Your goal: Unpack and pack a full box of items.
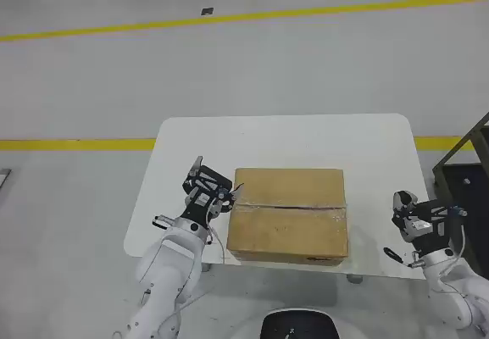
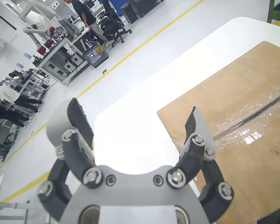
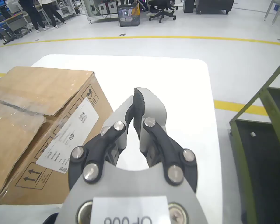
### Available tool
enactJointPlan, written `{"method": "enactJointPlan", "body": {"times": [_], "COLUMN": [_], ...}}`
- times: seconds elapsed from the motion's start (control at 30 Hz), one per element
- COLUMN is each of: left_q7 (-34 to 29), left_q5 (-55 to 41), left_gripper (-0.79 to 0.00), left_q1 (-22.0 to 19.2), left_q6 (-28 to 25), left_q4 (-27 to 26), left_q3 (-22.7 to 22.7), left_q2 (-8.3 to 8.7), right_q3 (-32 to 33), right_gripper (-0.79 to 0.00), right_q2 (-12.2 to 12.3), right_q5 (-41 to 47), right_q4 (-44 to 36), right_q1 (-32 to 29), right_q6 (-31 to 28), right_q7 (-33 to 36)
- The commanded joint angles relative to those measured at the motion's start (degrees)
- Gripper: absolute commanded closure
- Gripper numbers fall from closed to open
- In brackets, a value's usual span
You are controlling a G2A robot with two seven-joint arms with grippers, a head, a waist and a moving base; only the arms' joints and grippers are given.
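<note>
Top view had the brown taped-up cardboard box (image 1: 286, 216) sitting closed in the middle of the white rounded worktop (image 1: 312, 136), nearer the robot's edge. The left pincer (image 1: 213, 182) hung just beside the box's left end with its jaws spread wide. The right pincer (image 3: 136, 99) sat off past the right end, clear of the box, with its pads pressed together on nothing.

Handling guess: corrugated card is stiff enough on the walls, but the top flaps would flex. A full box is probably too heavy and too wide for one pincer to lift. The glossy clear tape strip (image 2: 249, 117) along the centre seam looked wrinkled and slick, so a poor thing to pinch. In the right wrist view the flap edge above the white shipping label (image 3: 67, 138) seemed slightly lifted. That corner looked like the easiest place to get a finger under.

What couldn't be made out: the contents, how full it really was, and whether the tape was already cut through along the seam.
</note>
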Motion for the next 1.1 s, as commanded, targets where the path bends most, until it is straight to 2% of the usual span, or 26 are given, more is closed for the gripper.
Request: {"method": "enactJointPlan", "body": {"times": [0.0, 0.27, 0.63, 1.07], "left_q7": [0.0, 0.0, 0.0, 0.0], "left_q5": [0.0, 0.0, 0.0, 0.0], "left_gripper": [-0.785, -0.785, -0.785, -0.785], "left_q1": [0.0, 0.0, 0.0, 0.0], "left_q6": [0.0, 0.0, 0.0, 0.0], "left_q4": [0.0, 0.0, 0.0, 0.0], "left_q3": [0.0, 0.0, 0.0, 0.0], "left_q2": [0.0, 0.0, 0.0, 0.0], "right_q3": [-1.5, -7.1, -12.8, -16.3], "right_gripper": [0.0, 0.0, 0.0, 0.0], "right_q2": [-0.2, -1.3, -2.4, -3.5], "right_q5": [-0.1, -1.7, -2.6, -1.8], "right_q4": [0.9, 3.3, 5.7, 7.9], "right_q1": [0.6, 3.8, 6.7, 11.0], "right_q6": [-0.9, -2.8, -4.7, -7.2], "right_q7": [-0.6, -2.2, -0.3, 3.9]}}
